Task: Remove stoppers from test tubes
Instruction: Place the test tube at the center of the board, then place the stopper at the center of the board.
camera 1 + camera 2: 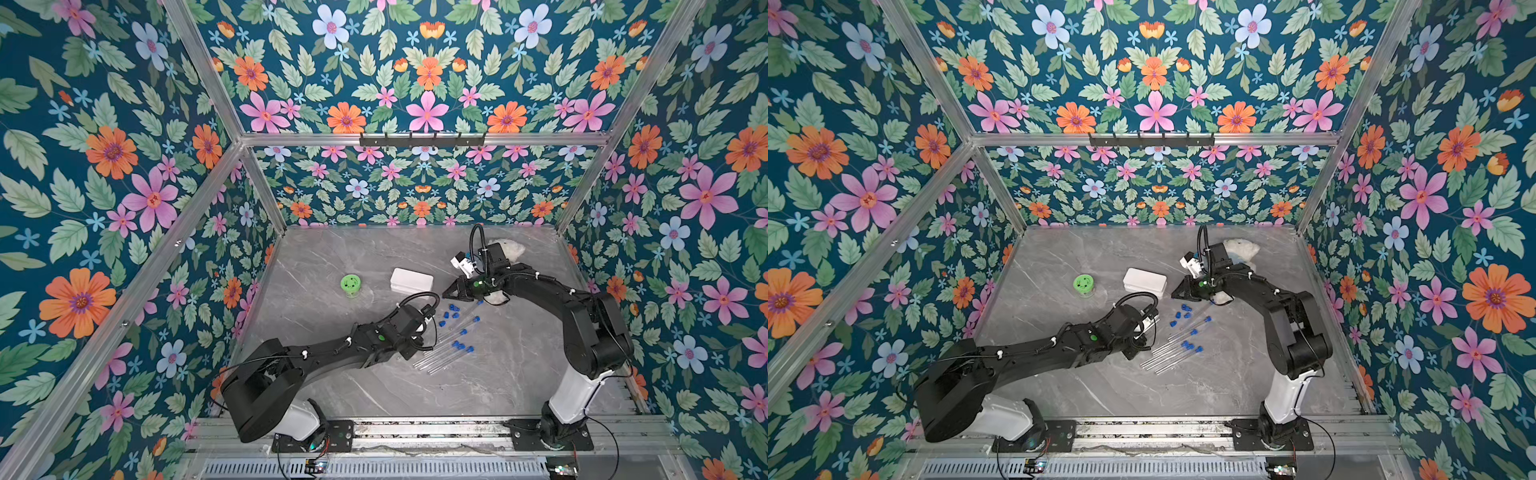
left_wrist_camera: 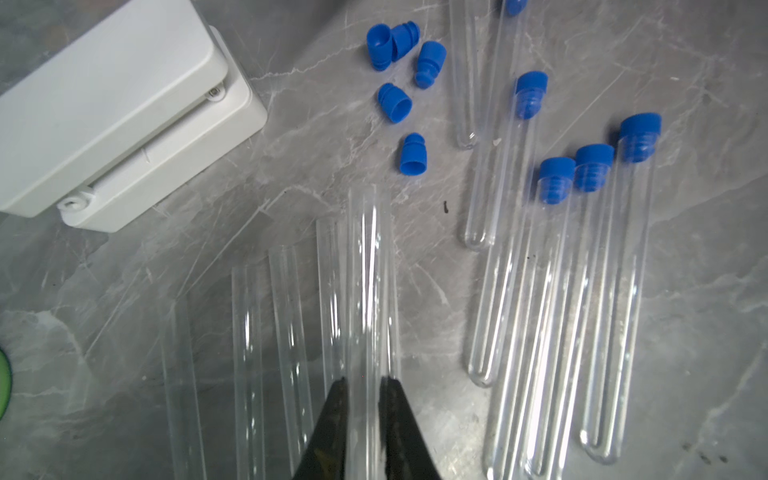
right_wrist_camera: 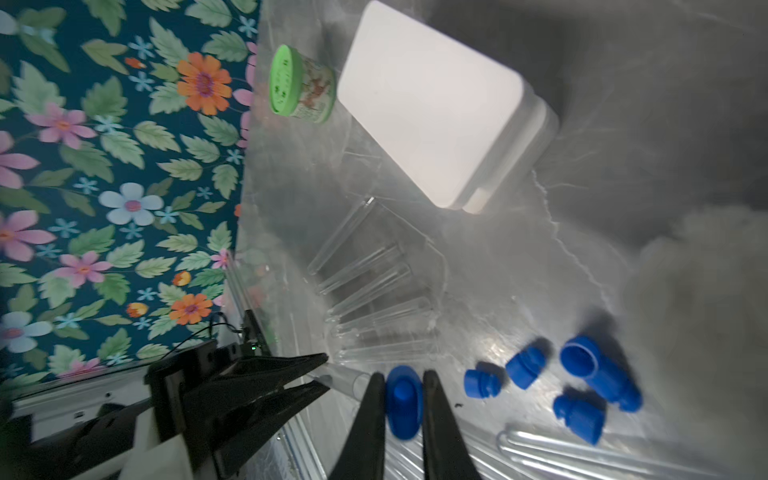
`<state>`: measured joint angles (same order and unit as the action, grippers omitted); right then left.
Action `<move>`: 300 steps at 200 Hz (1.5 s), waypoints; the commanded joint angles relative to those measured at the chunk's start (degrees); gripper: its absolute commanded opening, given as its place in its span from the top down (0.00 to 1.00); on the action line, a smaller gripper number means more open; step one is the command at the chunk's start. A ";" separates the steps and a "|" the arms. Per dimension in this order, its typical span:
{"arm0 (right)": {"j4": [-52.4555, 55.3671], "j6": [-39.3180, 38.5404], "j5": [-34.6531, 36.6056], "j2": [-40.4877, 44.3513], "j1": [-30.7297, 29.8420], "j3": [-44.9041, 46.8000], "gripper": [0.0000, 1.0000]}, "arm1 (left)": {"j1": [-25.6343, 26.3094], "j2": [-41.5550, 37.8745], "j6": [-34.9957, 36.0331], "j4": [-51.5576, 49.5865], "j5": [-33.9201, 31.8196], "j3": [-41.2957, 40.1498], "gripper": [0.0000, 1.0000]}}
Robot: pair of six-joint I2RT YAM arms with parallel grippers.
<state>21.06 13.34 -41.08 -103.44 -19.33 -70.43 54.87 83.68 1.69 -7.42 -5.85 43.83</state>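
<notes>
Left gripper is clamping narrow on 1 open test tube, right gripper is pinching a blue stopper just off its mouth. 5 loose stoppers are lying on the table beside the capped tubes.

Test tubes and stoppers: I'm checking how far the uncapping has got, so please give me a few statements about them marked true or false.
1. The right gripper is shut on a blue stopper. True.
2. The tube in the left gripper has a stopper in its far end. False: that end is open, with nothing in it.
3. Several capped tubes lie on the table. True.
4. The loose stoppers sit inside the white box. False: they lie on the table beside the tubes, and the box is closed.
</notes>
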 commanded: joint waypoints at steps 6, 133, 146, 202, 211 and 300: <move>6.56 -4.50 8.33 -1.52 -1.59 -1.78 0.97 | 0.67 0.68 -1.88 -0.07 1.18 0.34 1.00; 13.02 -7.80 19.50 -6.82 -5.84 -6.59 0.94 | 2.96 5.35 -6.15 0.39 1.31 0.18 1.00; 13.38 -7.94 20.03 -7.20 -6.04 -6.83 0.93 | 3.03 5.65 -6.16 0.30 1.19 0.11 1.00; 14.78 -8.17 22.00 -8.62 -6.93 -8.06 0.90 | 3.17 7.44 -6.35 -0.29 0.15 1.00 1.00; 14.87 -8.25 22.17 -8.78 -7.03 -8.22 0.90 | 3.15 7.60 -6.35 -0.31 0.06 1.08 1.00; 15.39 -8.31 22.98 -9.89 -7.56 -8.89 0.86 | 3.30 8.52 -6.65 -0.03 -0.41 1.04 0.98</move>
<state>35.31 6.04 -18.41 -112.88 -26.79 -78.91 58.13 92.09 -4.38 -7.44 -5.41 44.95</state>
